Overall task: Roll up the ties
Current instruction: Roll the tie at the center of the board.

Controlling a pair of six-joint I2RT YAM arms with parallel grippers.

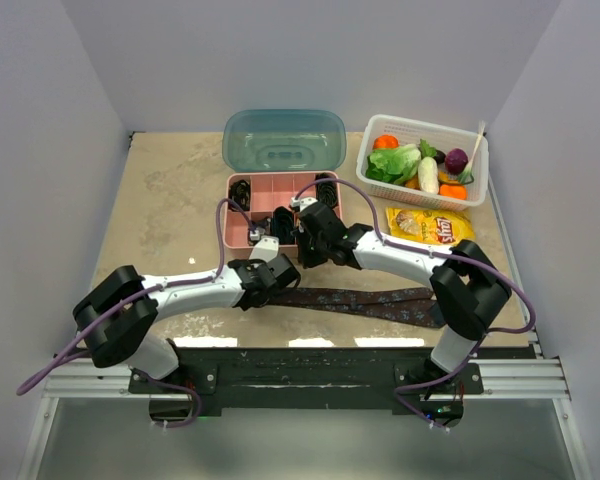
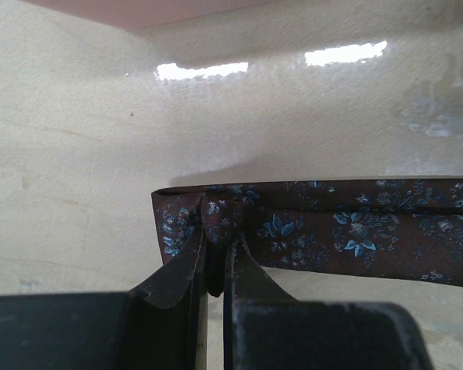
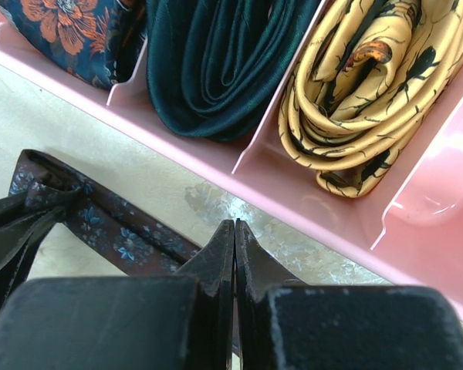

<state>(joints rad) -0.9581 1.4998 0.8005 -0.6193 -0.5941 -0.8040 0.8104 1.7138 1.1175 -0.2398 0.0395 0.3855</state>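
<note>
Tie: the maroon patterned tie (image 1: 370,300) lay flat across the lower middle of the top view, its folded end toward centre-left and the rest trailing right.
Left gripper: the left gripper (image 2: 218,250) had its jaws narrowed onto that folded end, a thin pinch near the fabric's edge.
Right gripper: the right gripper (image 3: 234,231) had its jaws pressed together just beside the tie; I could not tell whether any cloth sat between them.
Tray: the pink tray (image 3: 309,200) filled the top of the right wrist view, holding a rolled green tie (image 3: 208,69) and a rolled gold tie (image 3: 370,85).
Risk, slip: the shallow pinch could let the fold pull free once rolling starts.
Risk, loose coil: the long unsupported tail could drag and skew the roll.
Risk, collision: both grippers sat close together, so turning one could knock the other or the tray wall.
</note>
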